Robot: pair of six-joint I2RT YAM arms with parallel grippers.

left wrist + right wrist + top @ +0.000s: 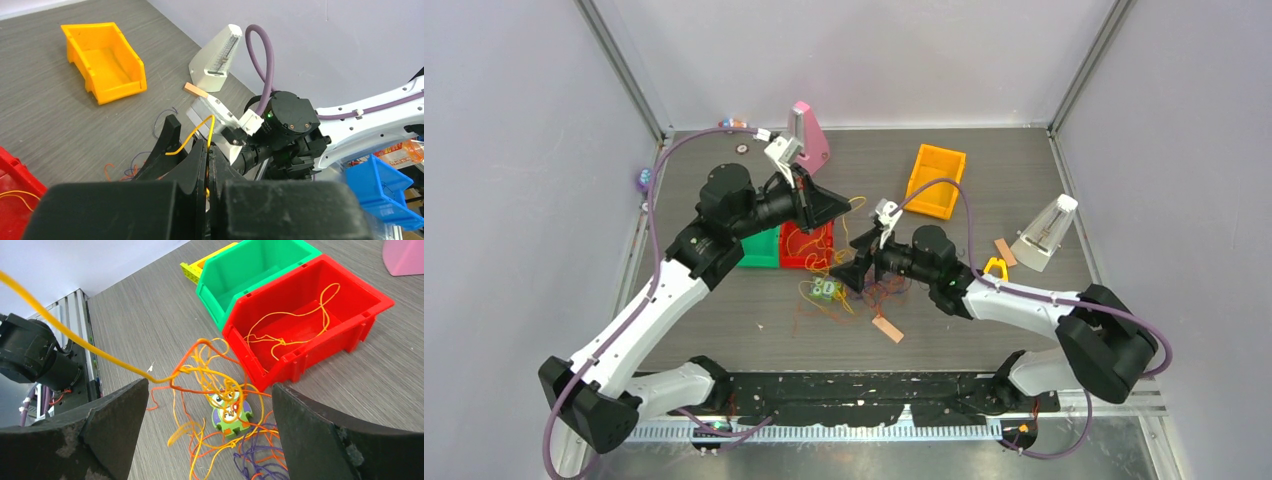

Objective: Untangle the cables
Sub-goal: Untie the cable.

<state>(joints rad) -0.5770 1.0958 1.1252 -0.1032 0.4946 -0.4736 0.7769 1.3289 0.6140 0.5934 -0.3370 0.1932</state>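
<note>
"While the left gripper [207, 167] is clenched on one yellow strand [192, 140], where are the cables [227, 385]?"

"On the table [150, 315], under the right gripper [210, 390], its jaws spread wide. They're just beside the red bin [325, 347], next to the green bin [260, 260]. Orange, yellow and purple loops are knotted over a small toy [231, 415]."

A tabletop [1024, 170] of grey wood-grain laminate is seen, closed in on three sides by plain, pale lilac-grey panels: a back wall [854, 50], a left wall [504, 180] and a right wall [1194, 150]. The back corners are marked by slanting aluminium posts [622, 70]. Along the near edge a ribbed metal rail [824, 430] is fixed. The scene is lit evenly and softly, and only faint shadows are cast.
</note>
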